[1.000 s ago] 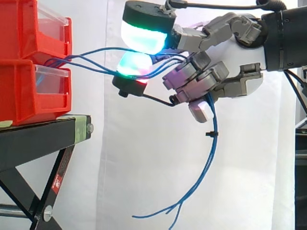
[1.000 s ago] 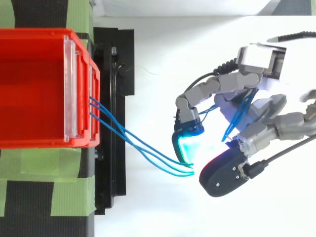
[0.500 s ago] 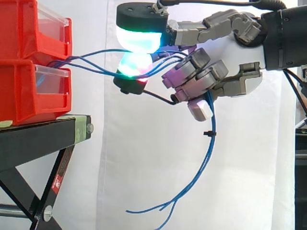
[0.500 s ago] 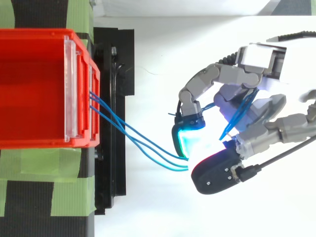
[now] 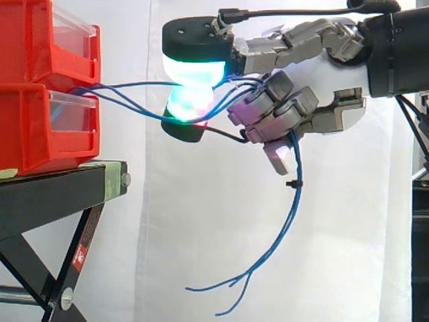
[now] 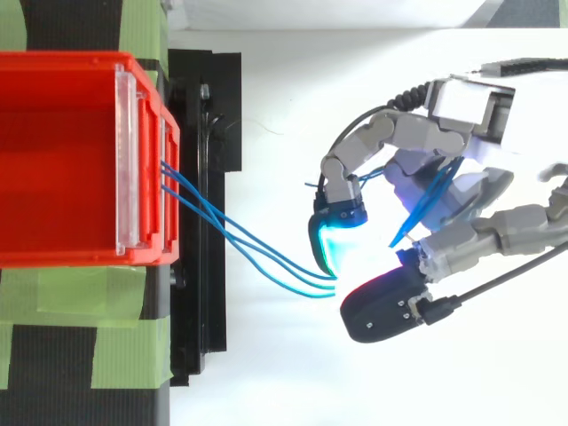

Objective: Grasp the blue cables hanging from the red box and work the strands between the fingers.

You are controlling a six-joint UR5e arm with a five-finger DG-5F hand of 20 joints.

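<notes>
Stretched in level from the right, the hand (image 5: 332, 74) pinches the blue cables (image 5: 134, 85) between two glowing green pads (image 5: 194, 68), one above and one below, its other fingers curled behind. Strands run from the stacked red box (image 5: 33, 127) on the black stand (image 5: 60, 191), pass through the palm, then dangle loose below.

Black stand (image 5: 47, 201) (green tape (image 6: 53, 302)), white curtain (image 5: 201, 228).
</notes>
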